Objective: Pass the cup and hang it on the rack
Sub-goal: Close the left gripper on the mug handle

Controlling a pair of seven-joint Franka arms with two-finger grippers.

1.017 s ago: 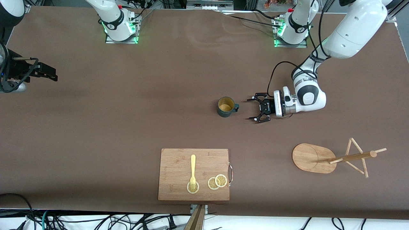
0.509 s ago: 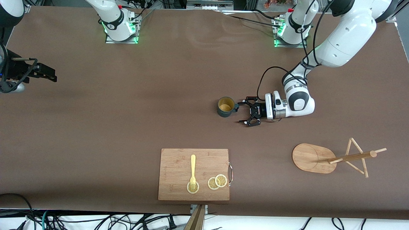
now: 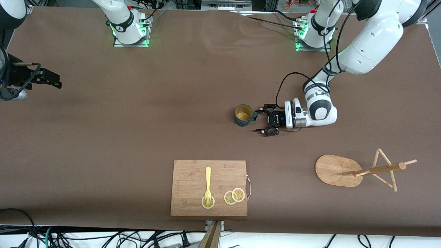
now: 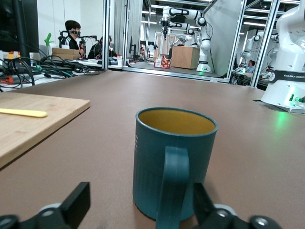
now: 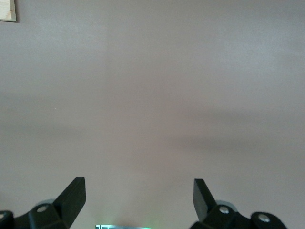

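The dark teal cup (image 3: pixel 243 115) stands upright at mid-table, its yellowish inside showing and its handle (image 3: pixel 254 116) turned toward my left gripper (image 3: pixel 259 121). That gripper is low over the table and open, one finger on each side of the handle, not closed on it. In the left wrist view the cup (image 4: pixel 174 157) fills the middle, with the handle (image 4: pixel 172 186) between the open fingers of the left gripper (image 4: pixel 140 207). The bamboo rack (image 3: pixel 330 168) stands nearer the front camera, at the left arm's end. My right gripper (image 3: pixel 51 81) waits open and empty at the right arm's end, over bare table (image 5: pixel 138 198).
A rectangular wooden cutting board (image 3: pixel 208 188) lies near the front edge with a yellow fork (image 3: pixel 208 184) and lemon slices (image 3: pixel 234 196) on it. The board (image 4: pixel 28 124) and the fork (image 4: pixel 21 112) also show in the left wrist view. The rack's pegs (image 3: pixel 386 168) stick out to several sides around its post.
My left gripper has moved toward the cup, staying open, until its fingers flank the handle. The cup, the rack and the right arm have not moved.
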